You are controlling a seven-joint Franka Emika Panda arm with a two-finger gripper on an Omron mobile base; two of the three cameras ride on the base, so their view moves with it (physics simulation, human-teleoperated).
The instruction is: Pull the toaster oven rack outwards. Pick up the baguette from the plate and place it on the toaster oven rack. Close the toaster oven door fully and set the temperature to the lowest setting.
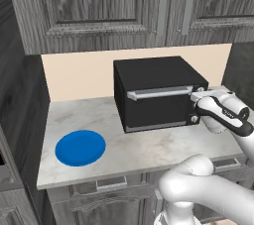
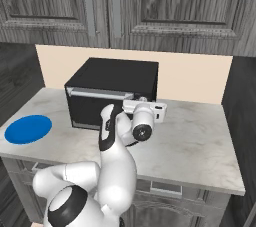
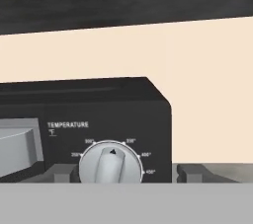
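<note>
With the toaster oven door (image 1: 156, 105) shut, the claw (image 3: 111, 173) straddled the temperature knob (image 3: 111, 163), fingers apart, poised to turn it down.

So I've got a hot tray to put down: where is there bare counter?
Free: the marble counter in front of the toaster oven, between the plate and the arm; also the wide stretch right of the oven toward the dark wall. Crowded: by the temperature knob, where the end effector works.

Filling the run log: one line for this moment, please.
phase: temperature setting | toaster oven door: closed | plate: bare | gripper: straddling temperature knob
</note>
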